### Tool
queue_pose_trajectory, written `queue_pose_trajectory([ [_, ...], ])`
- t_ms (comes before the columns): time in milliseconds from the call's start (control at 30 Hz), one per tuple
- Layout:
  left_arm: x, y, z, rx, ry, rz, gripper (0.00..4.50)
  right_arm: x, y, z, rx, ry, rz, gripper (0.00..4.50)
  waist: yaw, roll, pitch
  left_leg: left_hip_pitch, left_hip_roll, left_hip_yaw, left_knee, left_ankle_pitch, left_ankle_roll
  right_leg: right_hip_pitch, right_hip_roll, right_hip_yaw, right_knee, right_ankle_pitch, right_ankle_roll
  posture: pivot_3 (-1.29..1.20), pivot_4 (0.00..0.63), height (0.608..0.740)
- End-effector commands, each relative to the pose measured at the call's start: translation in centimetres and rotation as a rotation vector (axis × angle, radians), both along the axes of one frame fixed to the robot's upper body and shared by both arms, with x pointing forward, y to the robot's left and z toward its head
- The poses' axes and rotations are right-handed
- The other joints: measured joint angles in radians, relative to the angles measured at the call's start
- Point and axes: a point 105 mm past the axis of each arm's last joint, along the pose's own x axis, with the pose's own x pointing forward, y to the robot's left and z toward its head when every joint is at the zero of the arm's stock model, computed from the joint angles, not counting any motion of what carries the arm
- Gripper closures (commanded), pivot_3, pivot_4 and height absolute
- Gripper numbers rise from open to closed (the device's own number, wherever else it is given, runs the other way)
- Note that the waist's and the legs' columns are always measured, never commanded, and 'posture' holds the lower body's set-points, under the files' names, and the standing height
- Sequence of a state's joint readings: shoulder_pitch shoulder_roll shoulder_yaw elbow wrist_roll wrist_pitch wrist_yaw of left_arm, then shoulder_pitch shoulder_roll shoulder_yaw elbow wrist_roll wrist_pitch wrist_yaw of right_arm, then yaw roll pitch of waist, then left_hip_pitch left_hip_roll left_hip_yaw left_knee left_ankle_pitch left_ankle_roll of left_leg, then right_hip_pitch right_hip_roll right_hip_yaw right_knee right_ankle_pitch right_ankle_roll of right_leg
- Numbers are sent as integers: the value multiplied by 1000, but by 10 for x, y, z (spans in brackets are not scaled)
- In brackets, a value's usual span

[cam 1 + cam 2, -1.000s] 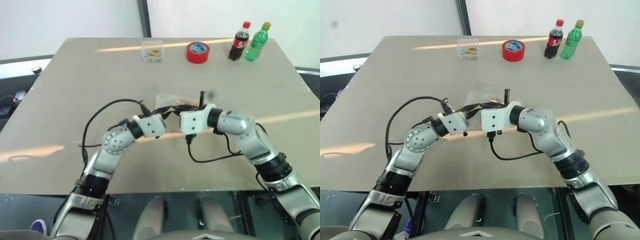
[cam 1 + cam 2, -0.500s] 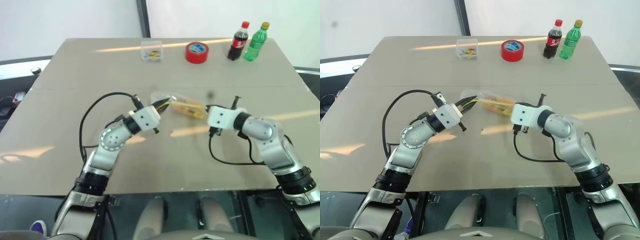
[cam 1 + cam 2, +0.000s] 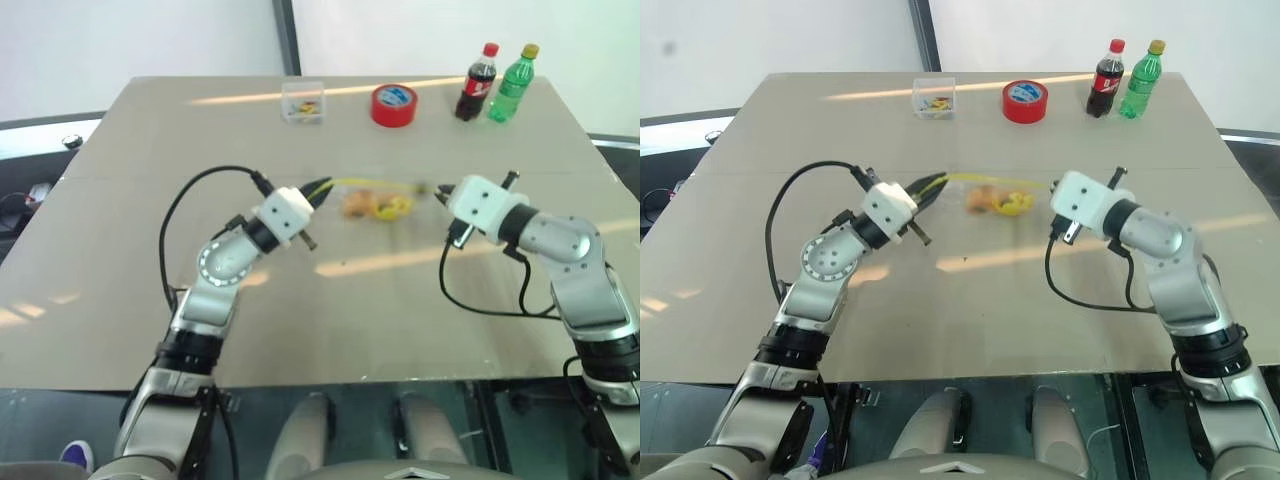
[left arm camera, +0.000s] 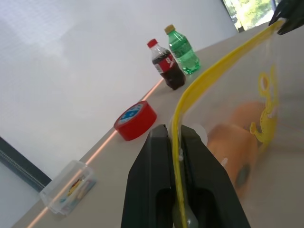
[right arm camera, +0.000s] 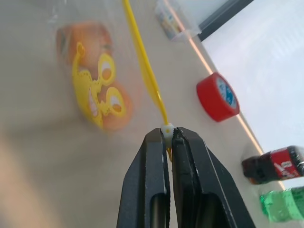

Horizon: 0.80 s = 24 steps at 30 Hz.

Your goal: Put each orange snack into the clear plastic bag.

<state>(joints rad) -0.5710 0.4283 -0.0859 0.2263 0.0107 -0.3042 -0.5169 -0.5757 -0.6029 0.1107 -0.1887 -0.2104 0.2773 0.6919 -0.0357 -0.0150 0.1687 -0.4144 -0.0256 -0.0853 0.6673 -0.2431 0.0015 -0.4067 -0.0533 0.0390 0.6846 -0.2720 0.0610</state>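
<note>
- My left gripper (image 3: 318, 188) sits left of centre in the head view, fingers pinched tight on the left end of the yellow seal strip (image 4: 209, 76) of the clear plastic bag (image 3: 368, 203).
- The bag hangs stretched between my two grippers, near the middle of the frame, lifted off the table (image 3: 140, 150).
- Both orange snacks (image 5: 90, 76) are inside the bag (they show as two orange lumps behind a yellow cartoon print), sagging below the strip.
- My right gripper (image 3: 440, 192) is right of centre, fingers closed hard on the other end of the strip, at its small white slider (image 5: 166, 128).
- Along the upper edge of the table, from left to right, I see a small clear box (image 3: 303, 102) with coloured bits, a red tape roll (image 3: 395, 105), a cola bottle (image 3: 479, 83) and a green bottle (image 3: 514, 84); the two bottles stand upright, just beside each other, in the upper right.
</note>
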Motion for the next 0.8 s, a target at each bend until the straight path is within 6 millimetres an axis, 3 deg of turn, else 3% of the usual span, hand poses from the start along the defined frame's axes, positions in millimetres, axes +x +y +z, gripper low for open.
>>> queue_pose_trajectory([
  [33, 22, 12, 28, -58, -43, 78, 4500, 20, -18, 43, 14, -194, -107, 4363, 1, 0, 0, 0, 0, 0, 0, 0, 0, 0, 0, 0, 0, 0, 0, 0, 150, 740],
  [200, 33, 6, 46, -34, -72, 60, 4500, 30, -29, 67, 16, -299, -152, 4363, -1, 0, 0, -1, 0, 0, 0, 2, -4, -1, 0, 0, -1, 0, 0, 0, 150, 740],
  [267, 31, 4, 42, -18, -40, 25, 4500, 26, -32, 65, 22, -293, -155, 4363, -2, 0, 0, -2, 0, 1, -1, 2, -4, -1, 0, 1, -3, 0, 0, 0, 150, 740],
  [367, 20, -1, 17, 39, 49, -54, 4500, 15, -31, 45, 11, -223, -137, 4363, -3, 0, 0, -2, 0, 1, -3, 2, -4, -2, 0, 1, -4, 0, 0, 0, 150, 740],
  [500, -7, -6, -27, 140, 193, -164, 4500, -8, -16, 1, 56, -27, -68, 4363, -7, 0, 0, -3, 1, 2, -5, 2, -4, -3, 0, 3, -4, 0, 0, 0, 150, 740],
  [600, -22, -6, -46, 149, 286, -204, 4500, -24, -5, -32, 42, 98, -22, 4363, -5, 0, 0, -2, 2, 2, -4, 2, -3, -3, 0, 3, -3, 0, 0, 0, 150, 740],
  [633, -28, -6, -52, 145, 326, -222, 4500, -30, -2, -43, 30, 129, -12, 3906, -5, 0, 0, -2, 2, 2, -3, 0, 0, -3, 0, 3, -1, 0, 0, 0, 150, 740],
  [700, -39, -6, -56, 139, 378, -261, 4500, -38, 1, -56, 46, 188, -4, 3506, -3, 0, 0, -1, 2, 2, -1, 0, 1, -2, 0, 3, 1, 0, 0, 0, 150, 740],
  [733, -42, -6, -56, 130, 398, -275, 3785, -41, 1, -59, 53, 207, -3, 2985, -3, 0, 0, -1, 2, 2, 0, 0, 1, -2, 0, 3, 3, 0, 0, 0, 150, 740],
  [800, -49, -3, -56, 130, 431, -302, 3115, -47, -2, -64, 68, 244, -4, 1942, -2, 0, 0, 0, 2, 2, 1, 0, 1, -2, 0, 3, 5, 0, 0, 0, 150, 740],
])
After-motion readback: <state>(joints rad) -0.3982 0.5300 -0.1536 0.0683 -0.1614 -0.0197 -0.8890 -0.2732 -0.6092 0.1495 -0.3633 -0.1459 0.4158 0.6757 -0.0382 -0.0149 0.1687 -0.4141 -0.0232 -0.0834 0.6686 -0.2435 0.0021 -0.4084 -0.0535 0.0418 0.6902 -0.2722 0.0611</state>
